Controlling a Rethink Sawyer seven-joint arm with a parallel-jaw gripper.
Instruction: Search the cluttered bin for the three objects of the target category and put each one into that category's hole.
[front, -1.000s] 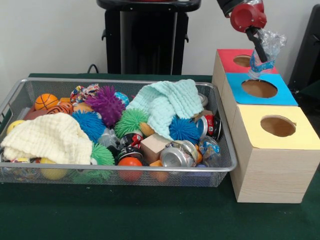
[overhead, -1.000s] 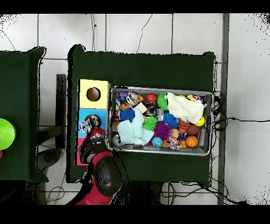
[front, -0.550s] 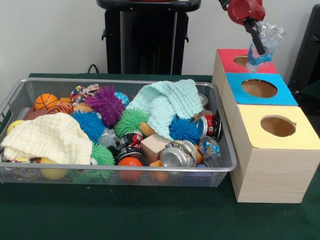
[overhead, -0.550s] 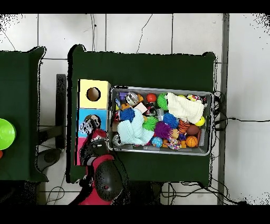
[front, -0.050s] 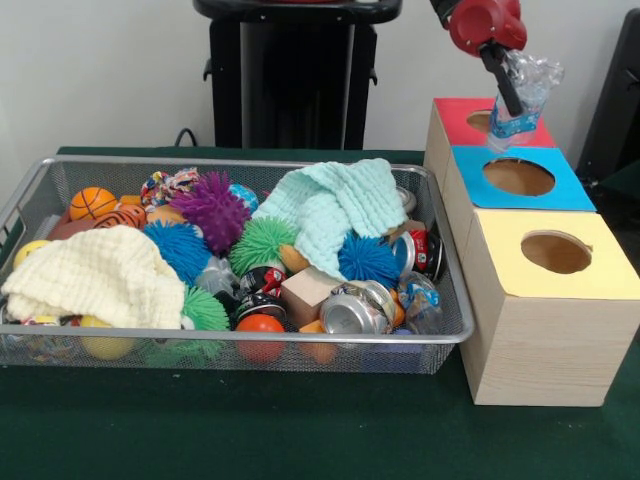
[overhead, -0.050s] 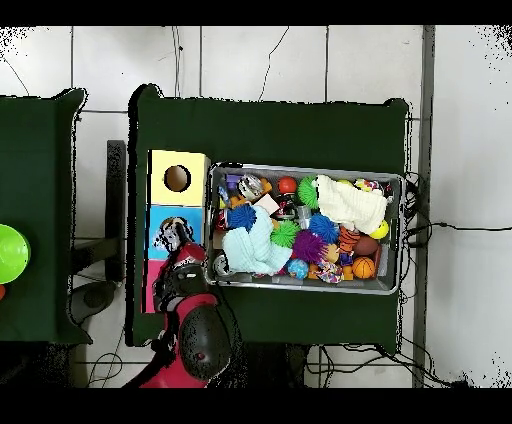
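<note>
My gripper (front, -0.050s: 508, 92) is shut on a crumpled clear plastic bottle (front, -0.050s: 524, 92) with a blue label. It hangs above the boxes, over the blue-topped box (front, -0.050s: 520, 178). In the overhead view the bottle (overhead, -0.050s: 174, 235) sits over the blue box's hole with the gripper (overhead, -0.050s: 180, 250) just below it. The wire bin (front, -0.050s: 40, 178) holds spiky balls, crushed cans (front, -0.050s: 356, 308), another clear bottle (front, -0.050s: 418, 300) and cloths.
A yellow-topped box (front, -0.050s: 553, 255) with a round hole stands nearest the front. A mint cloth (front, -0.050s: 333, 210) and a cream cloth (front, -0.050s: 95, 275) cover parts of the bin. A black pedestal stands behind the bin.
The gripper barely moved, still holding the bottle.
</note>
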